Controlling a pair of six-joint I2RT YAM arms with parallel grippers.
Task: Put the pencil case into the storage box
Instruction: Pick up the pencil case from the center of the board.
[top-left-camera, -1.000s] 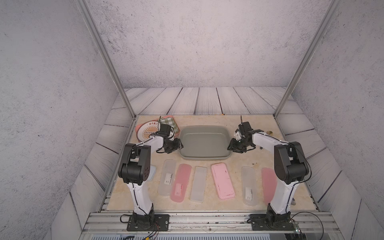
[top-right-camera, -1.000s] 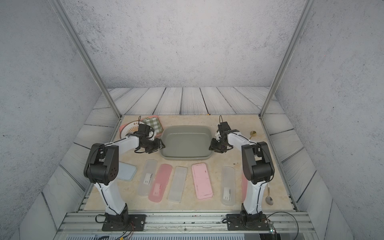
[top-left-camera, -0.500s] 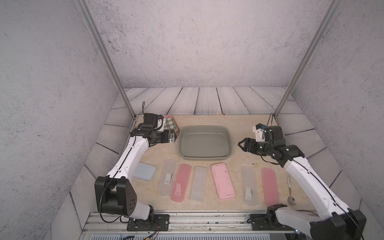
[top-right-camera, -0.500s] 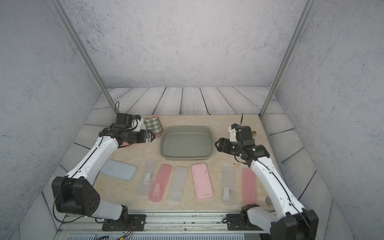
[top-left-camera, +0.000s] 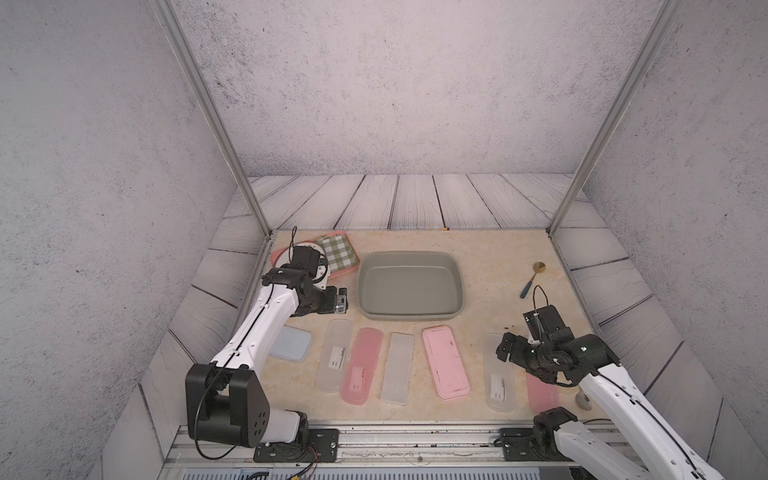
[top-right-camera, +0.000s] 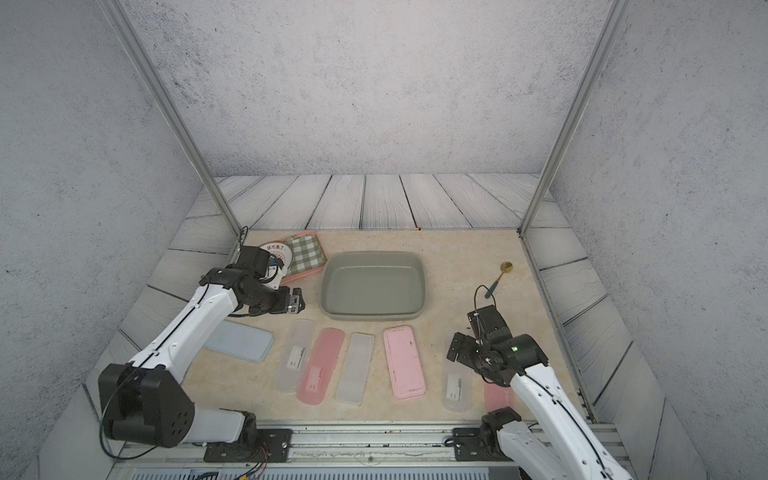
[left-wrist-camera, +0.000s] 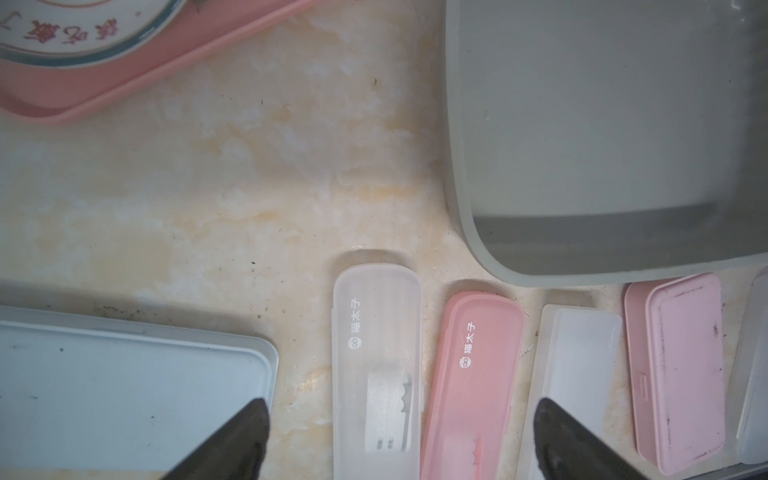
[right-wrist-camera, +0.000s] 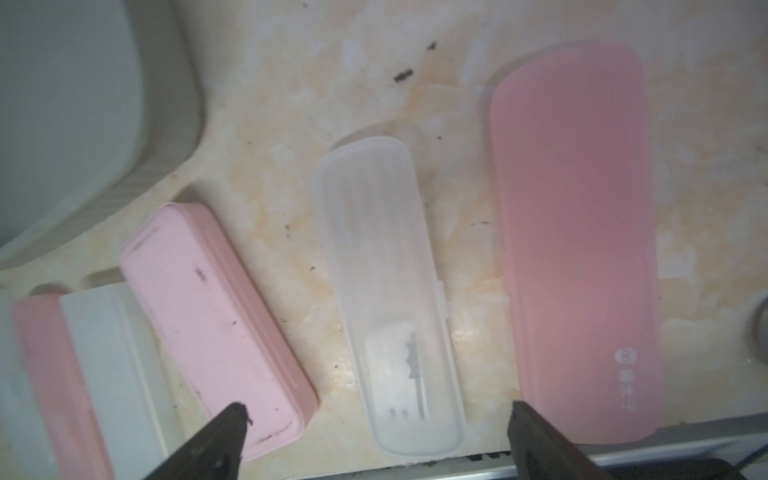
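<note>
Lying flat in a row on the marbled table (top-left-camera: 498, 257), just in front of the storage box (top-left-camera: 411, 325), are the pencil cases: a clear case (top-left-camera: 334, 359), a translucent pink case (top-left-camera: 361, 365), a frosted white case (top-left-camera: 397, 368), an opaque pink case (top-left-camera: 446, 361), a second clear case (top-left-camera: 498, 382) and a second translucent pink case (top-left-camera: 540, 392), with a wider blue-grey case (top-left-camera: 291, 343) at the left end. All lie outside the box, a shallow grey-green tub with rounded corners whose long side runs left to right. The slim cases point their long axes from the near edge towards the box. The opaque pink one leans its far end slightly leftward, and the blue-grey one lies slantwise across. Both top views hide part of the rightmost pink case under the right arm, while the right wrist view shows nearly all of it, with a small printed logo. The left wrist view shows logos on the first clear and translucent pink cases and a paper label inside the clear one. The left gripper (left-wrist-camera: 401, 415) hangs over those two cases with fingers spread wide, gripping nothing. The right gripper (right-wrist-camera: 378, 409) is equally wide over the second clear case, also holding nothing.
</note>
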